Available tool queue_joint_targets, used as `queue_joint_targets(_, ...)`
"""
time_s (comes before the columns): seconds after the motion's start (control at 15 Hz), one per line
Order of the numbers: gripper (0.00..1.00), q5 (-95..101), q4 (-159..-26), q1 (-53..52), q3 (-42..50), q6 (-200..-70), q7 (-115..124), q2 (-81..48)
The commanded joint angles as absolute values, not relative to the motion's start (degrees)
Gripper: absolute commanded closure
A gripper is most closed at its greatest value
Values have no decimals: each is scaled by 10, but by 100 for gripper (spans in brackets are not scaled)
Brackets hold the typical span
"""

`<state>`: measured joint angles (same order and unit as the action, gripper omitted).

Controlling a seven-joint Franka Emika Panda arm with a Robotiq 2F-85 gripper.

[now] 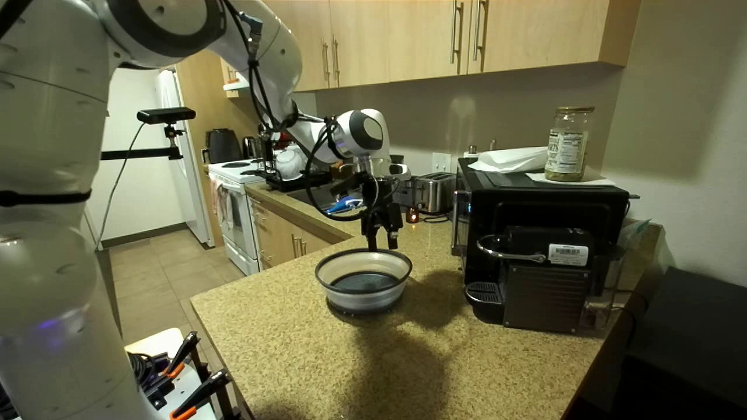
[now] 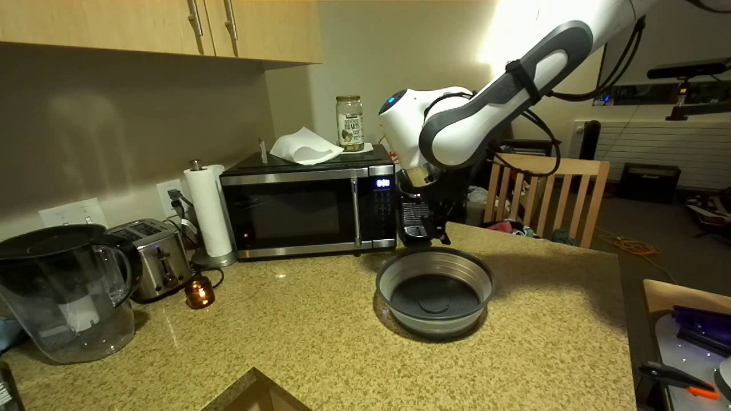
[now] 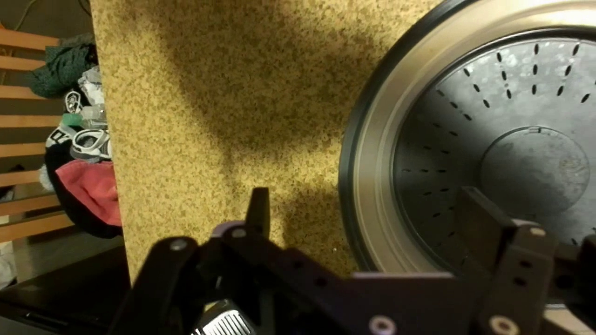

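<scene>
I see my gripper (image 3: 363,191) coming in from the bottom of the wrist view, its fingers spread wide. One shows against the speckled counter (image 3: 186,163), the other against the inside of the bowl (image 3: 368,153), with the dark rim between them; I can't tell how high the tips sit. Rows of slots ring a round disc in the bowl's grey bottom. Past the counter's edge I make out a slatted chair (image 3: 28,121), a red cloth (image 3: 93,188) and a dark green cloth (image 3: 65,70).
</scene>
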<state>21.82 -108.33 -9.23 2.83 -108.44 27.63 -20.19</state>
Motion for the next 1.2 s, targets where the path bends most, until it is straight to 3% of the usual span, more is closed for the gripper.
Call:
queue_joint_targets(0.0,0,167,-1081,-81,20,-1080,288,-207)
queue_joint_targets(1.13,0,41,-1082,-19,44,-1178,268,-206)
